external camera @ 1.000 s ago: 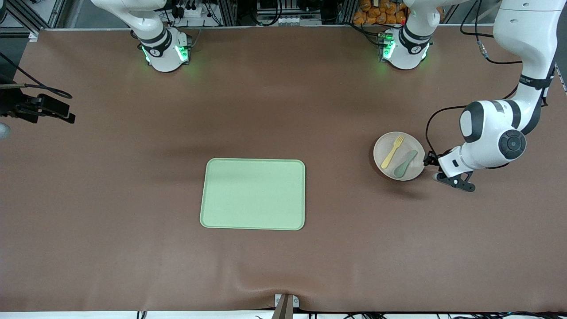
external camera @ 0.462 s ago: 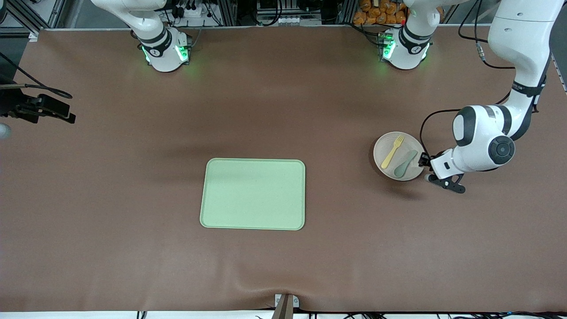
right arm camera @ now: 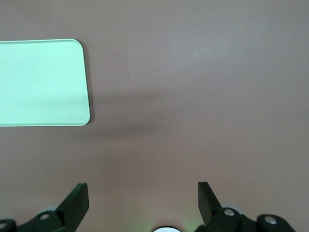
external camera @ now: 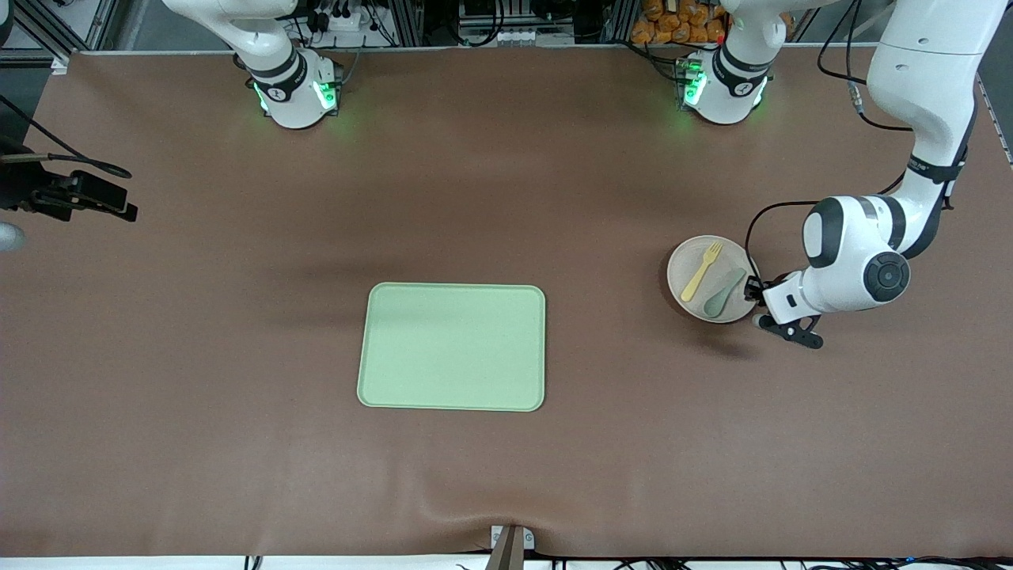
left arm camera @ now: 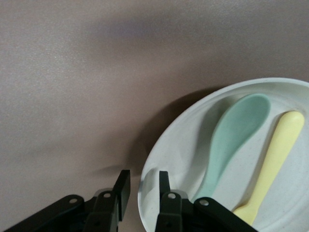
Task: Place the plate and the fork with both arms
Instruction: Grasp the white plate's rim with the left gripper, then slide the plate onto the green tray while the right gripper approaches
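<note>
The off-white plate lies on the table toward the left arm's end. On it lie the pale-yellow fork and a grey-green spoon. My left gripper is low at the plate's edge. In the left wrist view it is open by a narrow gap and straddles the plate's rim, with one finger outside and one over the plate. The spoon and the fork's handle lie just past it. My right gripper is wide open and empty, and waits above bare table at the right arm's end.
A rectangular light-green tray lies mid-table, nearer to the front camera than the two arm bases; its corner shows in the right wrist view. Brown mat covers the table between the tray and the plate.
My left arm has moved down at the plate, bringing its gripper lower over the rim. The plate, fork, spoon and right arm have not moved.
</note>
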